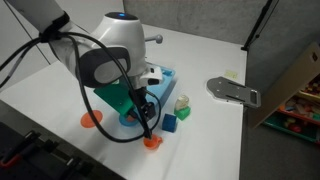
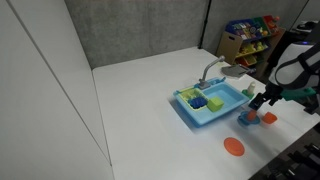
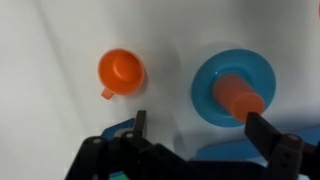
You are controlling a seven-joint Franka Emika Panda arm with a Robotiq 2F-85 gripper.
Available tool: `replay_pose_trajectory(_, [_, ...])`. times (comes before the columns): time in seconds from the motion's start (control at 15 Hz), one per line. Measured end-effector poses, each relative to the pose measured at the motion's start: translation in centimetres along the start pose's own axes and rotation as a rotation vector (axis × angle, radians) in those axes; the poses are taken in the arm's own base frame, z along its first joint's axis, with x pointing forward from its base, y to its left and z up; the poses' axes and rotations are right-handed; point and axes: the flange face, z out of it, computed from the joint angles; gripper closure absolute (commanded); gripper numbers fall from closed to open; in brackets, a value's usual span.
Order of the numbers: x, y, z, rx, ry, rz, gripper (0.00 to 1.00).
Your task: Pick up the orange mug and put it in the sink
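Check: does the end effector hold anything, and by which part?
Nothing is held. The end effector is open, and the small orange plastic mug stands apart from it.

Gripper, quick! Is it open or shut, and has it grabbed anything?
The gripper is open and holding nothing. The orange mug sits apart from it, not grabbed.

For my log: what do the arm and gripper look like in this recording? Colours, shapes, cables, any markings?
The arm is white, with smooth rounded shells and a dark grey round cap at one joint. Black cables run along it in loose loops. The gripper is black, with two flat, blocky fingers on a black body. No lettering or markings are legible.
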Motion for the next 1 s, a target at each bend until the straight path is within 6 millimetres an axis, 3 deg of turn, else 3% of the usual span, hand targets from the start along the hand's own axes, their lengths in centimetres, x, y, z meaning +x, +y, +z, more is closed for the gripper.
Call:
replay_pose_trajectory(0.47, [-1.2, 7.1, 1.3, -0.031, -0.029, 0.134, 0.0])
replay_pose_trajectory(0.67, [-2.0, 8.2, 2.9, -0.034, -0.061, 0.157, 0.0])
replay_pose_trajectory(1.0, [-2.4, 8.4, 5.1, -0.037, -0.099, 0.157, 0.0])
